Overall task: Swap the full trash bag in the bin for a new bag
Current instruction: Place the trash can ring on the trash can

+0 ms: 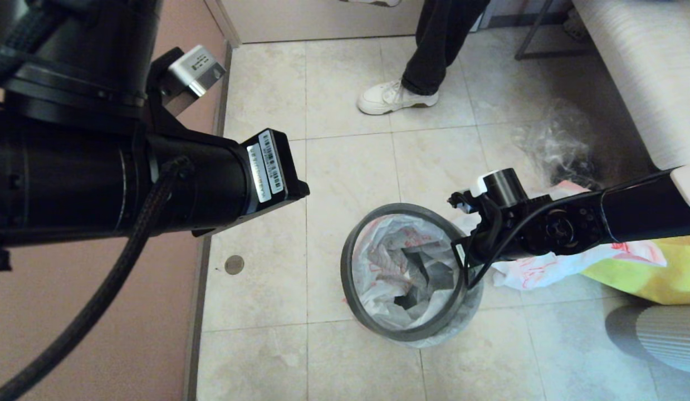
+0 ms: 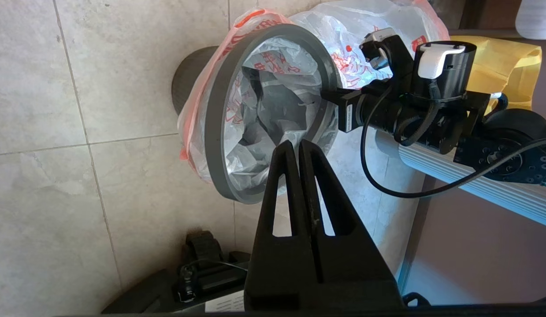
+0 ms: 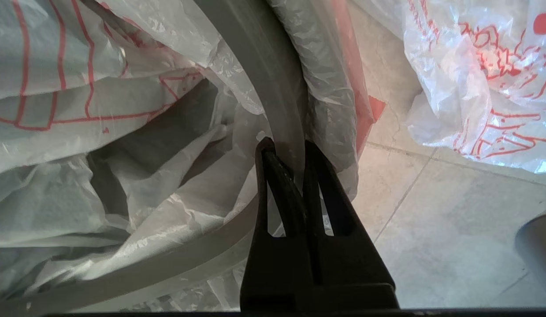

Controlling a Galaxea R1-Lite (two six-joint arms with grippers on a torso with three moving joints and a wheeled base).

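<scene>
The dark grey bin (image 1: pixel 471 312) stands on the tiled floor, its dark grey ring rim (image 1: pixel 349 278) pressed over the new bag (image 1: pixel 386 262), a white bag with red print that lines it and spills over the edge. My right gripper (image 3: pixel 285 147) is shut on the ring rim (image 3: pixel 273 66) at the bin's right side. The full trash bag (image 1: pixel 537 270) lies on the floor just right of the bin, partly hidden behind my right arm; its contents do not show. My left gripper (image 2: pixel 296 144) hangs shut and empty above the floor, left of the bin (image 2: pixel 189 83).
A yellow fabric bag (image 1: pixel 656 273) lies right of the full bag. A crumpled clear plastic bag (image 1: pixel 562 139) sits beyond it by a pale sofa (image 1: pixel 645 72). A person's leg and white shoe (image 1: pixel 395 97) stand behind the bin. A pink wall (image 1: pixel 72 312) runs along the left.
</scene>
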